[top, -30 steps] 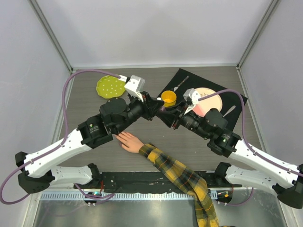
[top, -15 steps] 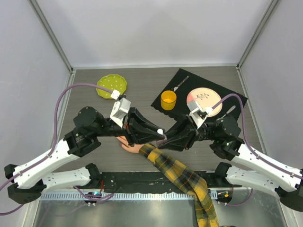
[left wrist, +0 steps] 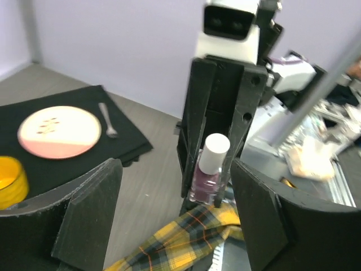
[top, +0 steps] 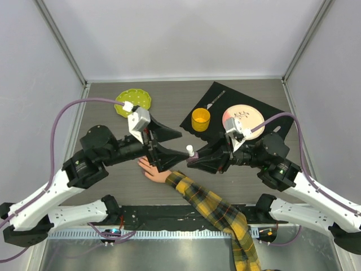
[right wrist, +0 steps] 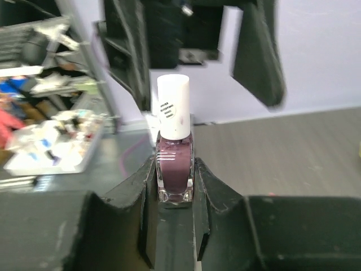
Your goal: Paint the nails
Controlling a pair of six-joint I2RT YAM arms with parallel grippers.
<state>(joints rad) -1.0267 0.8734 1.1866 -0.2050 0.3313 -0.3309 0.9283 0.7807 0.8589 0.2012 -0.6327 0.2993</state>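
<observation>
My right gripper (top: 194, 158) (right wrist: 174, 176) is shut on a nail polish bottle (top: 190, 151) (right wrist: 174, 158) (left wrist: 206, 174) of dark purple polish with a white cap, held upright above the table. My left gripper (top: 180, 147) (left wrist: 177, 189) faces it, open, its fingers on either side of the bottle's cap and apart from it. Below them lies the pale mannequin hand (top: 154, 170) with its yellow-and-black plaid sleeve (top: 217, 210) (left wrist: 169, 243). The nails are too small to make out, and the left gripper covers part of the fingers.
A black mat (top: 220, 97) (left wrist: 62, 104) at the back right carries a yellow cup (top: 201, 118) (left wrist: 10, 180), a pink plate (top: 243, 117) (left wrist: 59, 131) and a fork (top: 215, 99) (left wrist: 107, 121). A green dotted plate (top: 133, 103) sits at the back left.
Both arms came forward from the back to above the hand, the right one carrying the bottle. The left gripper, shut at the bottle's cap before, has opened and drawn back a little to the left.
</observation>
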